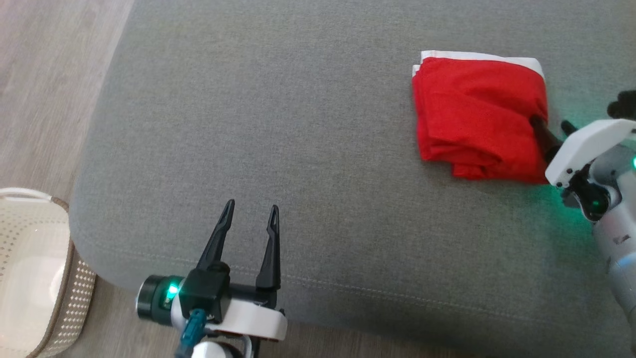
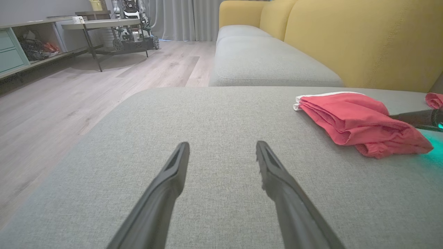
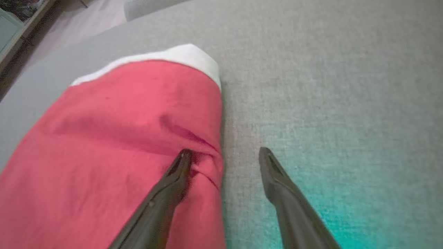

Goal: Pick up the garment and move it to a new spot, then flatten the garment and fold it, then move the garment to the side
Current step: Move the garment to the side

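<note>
A red garment (image 1: 479, 117) with a white band, folded into a thick square, lies on the grey cushion (image 1: 298, 149) at the right. It shows too in the left wrist view (image 2: 360, 119) and the right wrist view (image 3: 114, 148). My right gripper (image 1: 550, 125) (image 3: 223, 155) stands open at the garment's right edge: one finger presses into the red cloth, the other rests on bare cushion beside it. Over the cushion's front edge, far from the garment, my left gripper (image 1: 251, 211) (image 2: 221, 152) is open with nothing between its fingers.
A pale perforated basket (image 1: 35, 268) stands on the wooden floor at the lower left. The left wrist view shows yellow sofa backs (image 2: 346, 34), another grey seat cushion (image 2: 263, 62), a small red cloth scrap (image 2: 435, 100) and a low table (image 2: 100, 26) across the floor.
</note>
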Available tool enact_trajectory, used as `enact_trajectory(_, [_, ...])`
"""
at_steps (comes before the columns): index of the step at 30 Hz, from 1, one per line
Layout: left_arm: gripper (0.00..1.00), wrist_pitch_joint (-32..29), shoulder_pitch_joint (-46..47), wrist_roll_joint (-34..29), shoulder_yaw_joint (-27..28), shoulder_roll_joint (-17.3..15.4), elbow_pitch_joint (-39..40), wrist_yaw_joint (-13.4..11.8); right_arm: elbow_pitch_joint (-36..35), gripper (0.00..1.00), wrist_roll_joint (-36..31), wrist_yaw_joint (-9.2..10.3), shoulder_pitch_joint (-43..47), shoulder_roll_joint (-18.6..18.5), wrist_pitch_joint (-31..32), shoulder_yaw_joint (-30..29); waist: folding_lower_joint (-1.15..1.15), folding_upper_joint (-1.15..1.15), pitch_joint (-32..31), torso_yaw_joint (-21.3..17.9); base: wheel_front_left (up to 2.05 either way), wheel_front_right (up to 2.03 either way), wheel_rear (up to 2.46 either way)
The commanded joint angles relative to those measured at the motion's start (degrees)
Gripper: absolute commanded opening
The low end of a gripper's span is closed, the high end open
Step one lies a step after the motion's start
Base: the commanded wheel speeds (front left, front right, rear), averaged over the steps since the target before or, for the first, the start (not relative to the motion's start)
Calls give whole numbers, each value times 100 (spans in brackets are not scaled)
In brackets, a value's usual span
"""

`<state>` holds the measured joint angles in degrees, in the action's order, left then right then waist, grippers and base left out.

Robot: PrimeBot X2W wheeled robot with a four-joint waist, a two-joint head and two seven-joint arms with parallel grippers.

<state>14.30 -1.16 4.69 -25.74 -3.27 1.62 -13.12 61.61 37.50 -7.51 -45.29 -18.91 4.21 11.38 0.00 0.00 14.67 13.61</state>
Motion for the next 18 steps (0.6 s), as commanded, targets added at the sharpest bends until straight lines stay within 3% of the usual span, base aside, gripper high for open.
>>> enact_trajectory(1, [100, 70, 184, 17, 116, 38, 164, -36, -84, 98, 49, 2, -101, -68, 40, 99, 0, 0, 3, 13, 0, 0, 0])
enact_trajectory(3, [100, 70, 202, 30, 105, 38, 156, -61, 88, 89, 119, 2, -120, -31, 172, 156, 0, 0, -1, 22, 0, 0, 0])
enact_trajectory(4, [100, 70, 205, 36, 102, 38, 152, -75, 114, 73, 176, 2, -115, 3, 243, 198, 0, 0, -8, 20, 0, 0, 0])
enact_trajectory(5, [100, 70, 204, 42, 102, 38, 150, -88, 91, 49, 228, 2, -101, 26, 282, 257, 0, 0, -17, 12, 0, 0, 0])
enact_trajectory(6, [100, 70, 201, 49, 101, 38, 150, -98, 35, 14, 276, 2, -84, 29, 266, 316, 0, 0, -28, -3, 0, 0, 0])
enact_trajectory(7, [100, 70, 198, 62, 105, 38, 161, -100, -24, 0, 310, 2, -64, 8, 214, 374, 0, 0, -42, -26, 0, 0, 0])
enact_trajectory(18, [100, 70, 251, 35, 123, 39, 411, -125, -40, 0, 230, 2, -394, -581, -439, 801, 0, 0, -155, -610, 0, 0, 0])
